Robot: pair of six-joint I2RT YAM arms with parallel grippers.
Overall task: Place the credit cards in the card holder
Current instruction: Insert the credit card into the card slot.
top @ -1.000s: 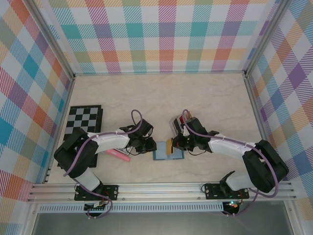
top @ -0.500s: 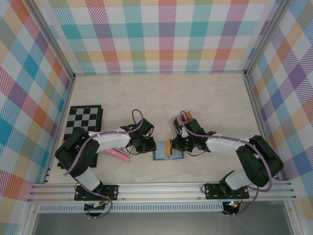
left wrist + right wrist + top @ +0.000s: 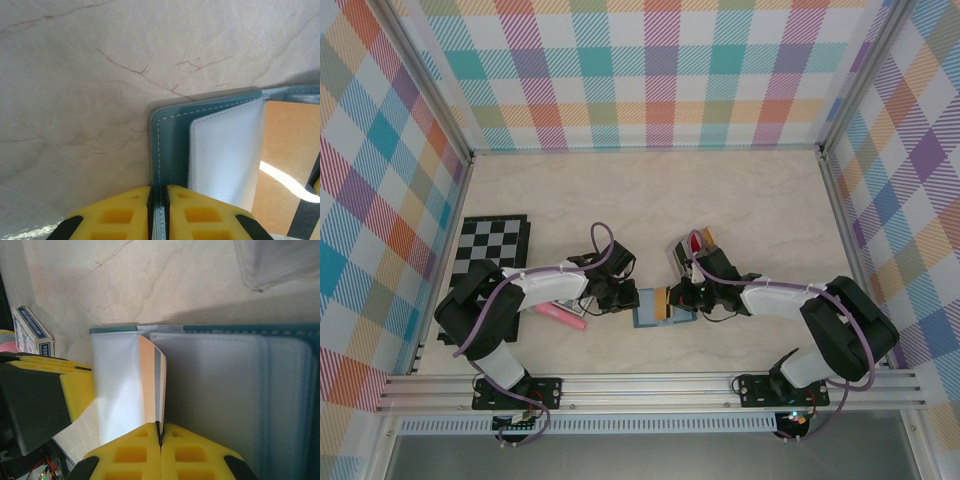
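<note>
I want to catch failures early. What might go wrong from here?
1. The right gripper pinches the tan card by just its edge, so pushing might make it slip or twist.
2. The left gripper clamps only the holder's thin border, so it may pull free or shift.

Card holder (image 3: 648, 316) lies right of the chessboard (image 3: 492, 245).

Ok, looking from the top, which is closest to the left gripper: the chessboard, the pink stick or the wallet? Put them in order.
1. Wallet: right at the left gripper, pinched in it.
2. Pink stick: on the table to its left.
3. Chessboard: farthest, far left.
</note>
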